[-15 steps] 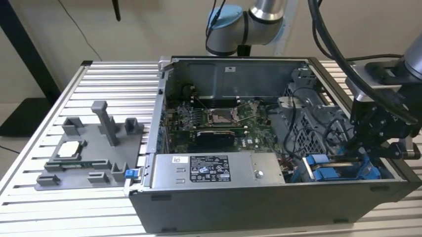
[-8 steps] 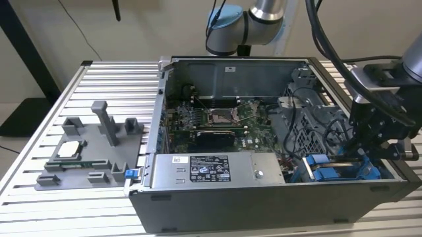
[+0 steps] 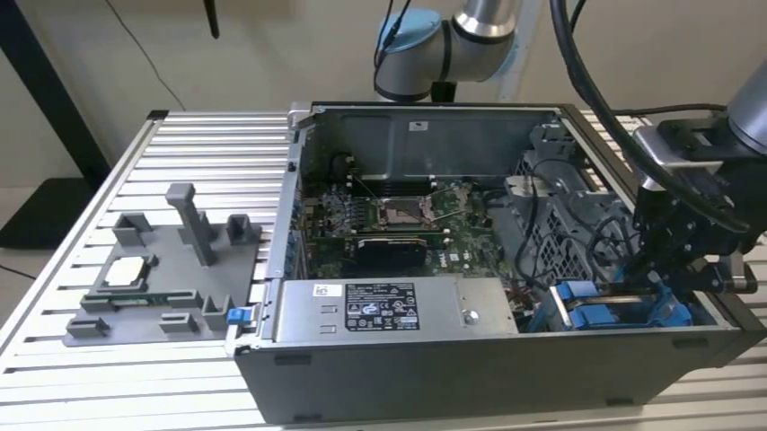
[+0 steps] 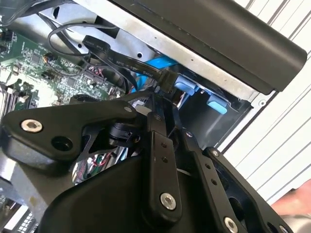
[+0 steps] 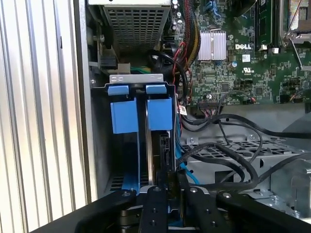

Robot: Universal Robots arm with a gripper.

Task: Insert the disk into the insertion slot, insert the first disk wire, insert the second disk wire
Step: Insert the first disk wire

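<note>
A bench (image 3: pixel 108 395) of pale aluminium slats carries the work, with a plain beige wall (image 3: pixel 276 54) behind it and a black stand leg at the exterior view's left. On the bench lies one open grey computer case (image 3: pixel 480 382). Beside it, towards the exterior view's left, is one grey fixture plate (image 3: pixel 180 310) bearing one processor chip (image 3: pixel 129 269) and one memory stick (image 3: pixel 138 298). Inside the case there are one green motherboard (image 3: pixel 383 215), one grey power-supply box (image 3: pixel 383 310) with a black-and-white sticker, and one perforated grey cage (image 3: pixel 563 233) draped with black cables (image 5: pixel 233 160). One arm (image 3: pixel 480 36) reaches over from the back. Its gripper (image 3: pixel 677 269) hangs low over the case's front corner at the exterior view's right, directly above the insertion slot (image 5: pixel 136 77). The slot shows two bright blue tabs (image 5: pixel 123 115) side by side, with blue rails running down from them. The disk (image 5: pixel 163 145) appears as a thin dark slab seen edge-on, standing in the slot beneath one of the two tabs, in line with the gripper (image 5: pixel 171 191). In the second wrist view the gripper (image 4: pixel 163 104) sits close to a black cable plug (image 4: pixel 165 80). Whether the jaws are clamped on anything cannot be told.
</note>
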